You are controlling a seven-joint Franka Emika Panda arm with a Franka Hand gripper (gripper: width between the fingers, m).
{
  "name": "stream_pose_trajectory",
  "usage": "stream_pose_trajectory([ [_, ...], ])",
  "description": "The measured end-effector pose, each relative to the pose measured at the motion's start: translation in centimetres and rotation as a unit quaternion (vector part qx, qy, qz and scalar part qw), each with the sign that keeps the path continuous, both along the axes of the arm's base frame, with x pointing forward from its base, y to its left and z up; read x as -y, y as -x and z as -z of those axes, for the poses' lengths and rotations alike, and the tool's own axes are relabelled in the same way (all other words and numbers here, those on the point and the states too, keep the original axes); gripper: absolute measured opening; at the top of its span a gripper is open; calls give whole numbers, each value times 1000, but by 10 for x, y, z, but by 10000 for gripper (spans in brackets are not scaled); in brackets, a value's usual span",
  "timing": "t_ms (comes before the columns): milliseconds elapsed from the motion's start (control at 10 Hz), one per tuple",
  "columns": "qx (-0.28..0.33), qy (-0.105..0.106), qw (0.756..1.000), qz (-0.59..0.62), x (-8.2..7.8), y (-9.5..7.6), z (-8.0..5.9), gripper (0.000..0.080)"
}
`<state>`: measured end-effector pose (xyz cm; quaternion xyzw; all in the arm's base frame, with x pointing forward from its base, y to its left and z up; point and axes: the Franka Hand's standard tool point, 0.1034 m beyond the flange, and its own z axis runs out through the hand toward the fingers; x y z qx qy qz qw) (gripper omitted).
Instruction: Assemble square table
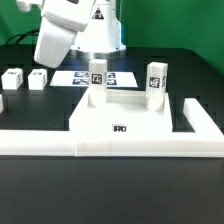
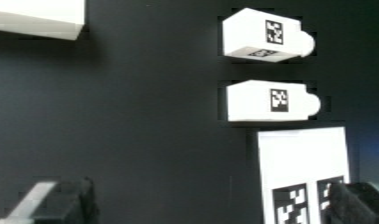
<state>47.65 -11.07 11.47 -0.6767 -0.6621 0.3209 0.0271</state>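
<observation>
The white square tabletop [image 1: 125, 112] lies flat in the middle, pushed against the long arm of the L-shaped rail [image 1: 150, 145]. Two white legs stand upright on it, one [image 1: 97, 82] toward the exterior view's left and one [image 1: 156, 80] toward its right. Two more legs [image 1: 12, 78] [image 1: 38, 78] lie loose on the black table at the far left. In the wrist view these two loose legs [image 2: 266, 38] [image 2: 271, 100] lie some way ahead of my gripper [image 2: 207, 205]. It is open with bare table and part of the marker board between its fingers [image 2: 61, 200]. The arm [image 1: 58, 35] hangs above the loose legs.
The marker board [image 1: 80, 76] [image 2: 307, 165] lies flat behind the tabletop, close by one fingertip in the wrist view. A white block's corner [image 2: 35, 18] shows at the wrist view's edge. The rail's short arm [image 1: 202, 118] runs along the tabletop's right side.
</observation>
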Motion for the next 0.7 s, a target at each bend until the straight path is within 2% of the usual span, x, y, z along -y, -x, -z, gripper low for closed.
stream_pose_trajectory([
  [200, 23, 25, 998, 53, -1, 1, 0, 649],
  [300, 41, 22, 992, 113, 7, 12, -8, 649],
  [400, 50, 38, 984, 166, 24, 36, -16, 649],
  [500, 44, 48, 978, 196, 37, 58, -14, 649],
  [700, 51, 75, 960, 266, 55, 80, -5, 649],
])
